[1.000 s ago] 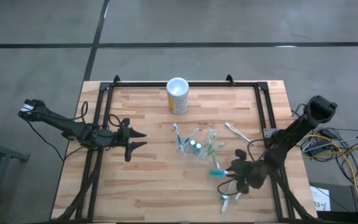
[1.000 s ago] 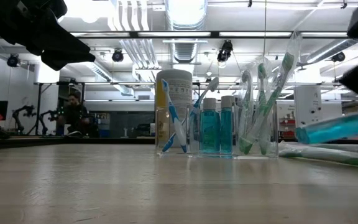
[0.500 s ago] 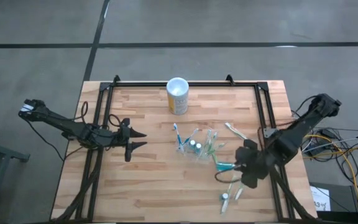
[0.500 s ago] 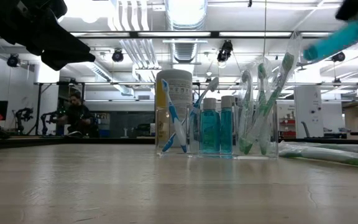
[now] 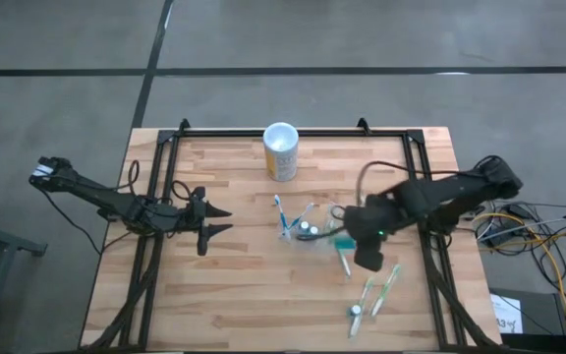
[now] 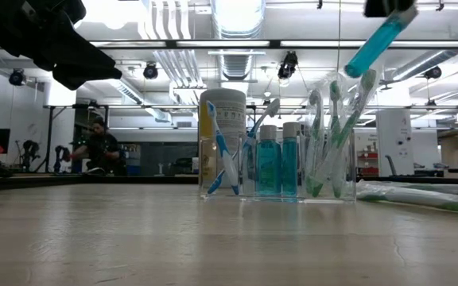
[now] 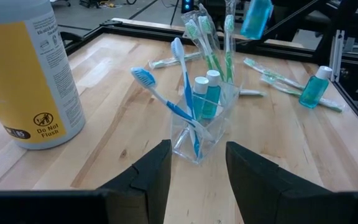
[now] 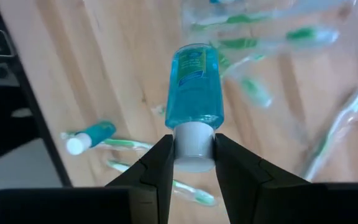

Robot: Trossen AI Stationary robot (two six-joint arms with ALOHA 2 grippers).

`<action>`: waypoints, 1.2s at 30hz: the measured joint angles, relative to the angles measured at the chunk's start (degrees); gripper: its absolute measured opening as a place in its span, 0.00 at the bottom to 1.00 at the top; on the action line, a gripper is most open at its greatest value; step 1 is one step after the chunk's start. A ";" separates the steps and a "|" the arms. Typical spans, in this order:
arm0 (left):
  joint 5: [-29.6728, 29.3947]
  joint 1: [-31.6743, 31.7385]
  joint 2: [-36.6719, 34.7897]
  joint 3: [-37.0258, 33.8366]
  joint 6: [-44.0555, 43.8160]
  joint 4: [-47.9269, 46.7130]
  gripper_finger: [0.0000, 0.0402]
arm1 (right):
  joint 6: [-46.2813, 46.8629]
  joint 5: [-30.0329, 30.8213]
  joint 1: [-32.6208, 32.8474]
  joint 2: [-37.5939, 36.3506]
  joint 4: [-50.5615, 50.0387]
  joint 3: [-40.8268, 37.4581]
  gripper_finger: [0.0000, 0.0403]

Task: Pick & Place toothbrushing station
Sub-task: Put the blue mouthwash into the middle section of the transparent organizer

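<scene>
Raised bottle (image 8: 194, 84), now cap-up, tilted.

right tool (image 5: 354, 239): blurred in high view, cut off by the top edge in low view | blue bottle (image 8: 194, 87): cap partly hidden between that tool's fingers (image 8: 156, 168) | toothbrushing station (image 8: 272, 28): beyond that tool, blurred | left tool (image 6: 94, 67): body cut off by the low view's top edge

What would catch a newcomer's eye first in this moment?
The right tool holds a blue bottle by its white cap, in the air above the clear holder at mid-table, which is packed with toothbrushes and two more bottles. A yellow can stands at the far edge; the left tool waits open, well left.
</scene>
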 joint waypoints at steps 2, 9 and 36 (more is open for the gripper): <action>0.01 0.00 0.00 -0.01 0.01 0.04 0.39 | -3.06 -0.35 -1.78 2.85 -2.22 3.09 0.24; 0.00 -0.02 0.00 -0.01 0.00 0.00 0.39 | -9.83 -3.90 -7.43 11.45 -4.61 10.73 0.25; 0.02 -0.02 0.00 -0.01 0.01 0.00 0.39 | -23.21 -10.34 -14.16 29.74 -8.92 24.52 0.25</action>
